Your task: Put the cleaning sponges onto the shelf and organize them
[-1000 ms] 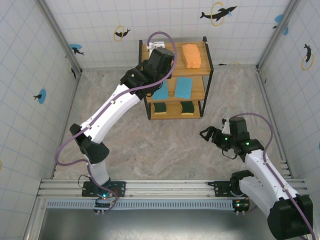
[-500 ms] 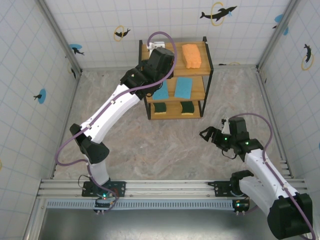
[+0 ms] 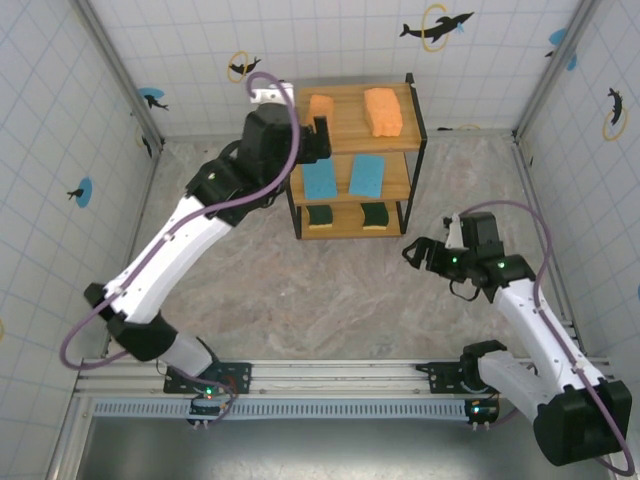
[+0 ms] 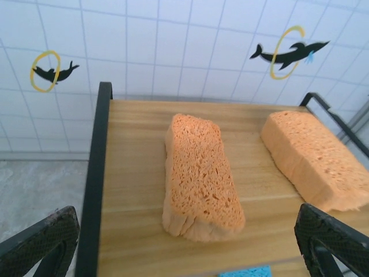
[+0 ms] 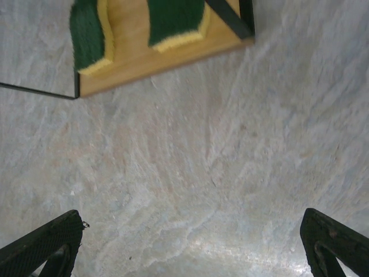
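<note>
Left gripper (image 4: 184, 245), jaws spread and empty, faces the shelf (image 3: 345, 95) at 12 o'clock. All six cleaning sponges lie paired on it: orange pair (image 3: 322, 105) on top, blue pair (image 3: 320, 181) in the middle, green pair (image 3: 321, 215) on the bottom, so placement appears complete. Right gripper (image 3: 418, 255), spread, hovers at 4 o'clock over the marbled table (image 3: 330, 310). Tiled walls (image 3: 200, 40) carry dolphin stickers (image 3: 437, 25).

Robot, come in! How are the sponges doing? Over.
Left end effector open at top tier; right end effector open, empty. Six sponges on shelf: orange top, blue middle, green bottom. Nothing in the way.
</note>
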You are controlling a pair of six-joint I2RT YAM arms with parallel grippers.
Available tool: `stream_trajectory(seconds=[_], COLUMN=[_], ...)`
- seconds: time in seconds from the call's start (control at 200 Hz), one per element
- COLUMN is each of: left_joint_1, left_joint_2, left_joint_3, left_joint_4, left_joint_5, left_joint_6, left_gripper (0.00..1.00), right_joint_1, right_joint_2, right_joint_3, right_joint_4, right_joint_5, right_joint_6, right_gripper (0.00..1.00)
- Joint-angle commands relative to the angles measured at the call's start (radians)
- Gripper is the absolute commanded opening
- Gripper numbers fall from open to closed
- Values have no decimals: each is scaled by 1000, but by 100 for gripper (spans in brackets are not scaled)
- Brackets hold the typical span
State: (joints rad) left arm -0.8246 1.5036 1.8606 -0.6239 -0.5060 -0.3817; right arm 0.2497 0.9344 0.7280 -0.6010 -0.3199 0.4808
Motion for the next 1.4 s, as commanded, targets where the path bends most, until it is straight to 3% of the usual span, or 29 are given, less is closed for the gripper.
stream_trajectory(seconds=[0.0,0.195,0.446,0.581,0.841,1.036,1.196,1.397], left_joint_1=[4,4,5,20,174,307,398,447], left_joint_2=[-104,-301,-495,-628,-734,-722,-641,-581], left_joint_3=[-112,-348,-570,-753,-1031,-1199,-1288,-1434], left_joint_4=[87,173,226,375,588,749,857,1081], left_joint_5=[54,16,-201,-279,-111,64,71,118], left_joint_6=[24,66,214,348,522,480,489,512], left_gripper=[97,97,97,97,97,97,97,97], right_joint_1=[5,5,7,4,-7,-17,-34,-75], right_joint_2=[30,70,84,93,110,109,102,159], right_joint_3=[128,277,378,378,310,226,51,-146], right_joint_4=[-110,-152,-130,-74,87,220,451,779], right_joint_5=[82,159,228,268,325,408,454,493], right_joint_6=[-95,-173,-243,-272,-345,-416,-470,-405], right_gripper=[99,99,99,99,100,99,99,99])
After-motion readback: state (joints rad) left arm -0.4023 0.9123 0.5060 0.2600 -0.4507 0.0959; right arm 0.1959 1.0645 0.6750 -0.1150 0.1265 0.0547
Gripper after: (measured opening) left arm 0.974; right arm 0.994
